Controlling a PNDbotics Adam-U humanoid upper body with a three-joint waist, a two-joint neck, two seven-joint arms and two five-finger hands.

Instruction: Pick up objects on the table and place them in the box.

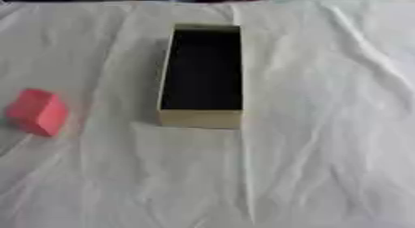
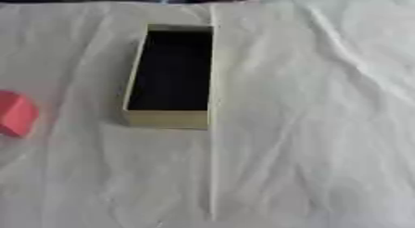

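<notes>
The pink block (image 1: 36, 112) lies by the table's (image 1: 324, 153) left edge, well apart from the open box (image 1: 200, 118); neither hand shows, so grip unknown.

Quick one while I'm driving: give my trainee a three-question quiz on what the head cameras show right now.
1. True or false: the red block already lies inside the box.
2. Multiple choice: relative to the box, the red block lies (A) on the robot's left, (B) on the robot's right, (C) behind it at the far edge.
3. Short answer: what covers the table, and is either robot hand in view?

Key:
1. False; it sits on the cloth, apart from the box, whose dark inside shows nothing.
2. A.
3. A wrinkled white cloth; neither hand shows.
</notes>
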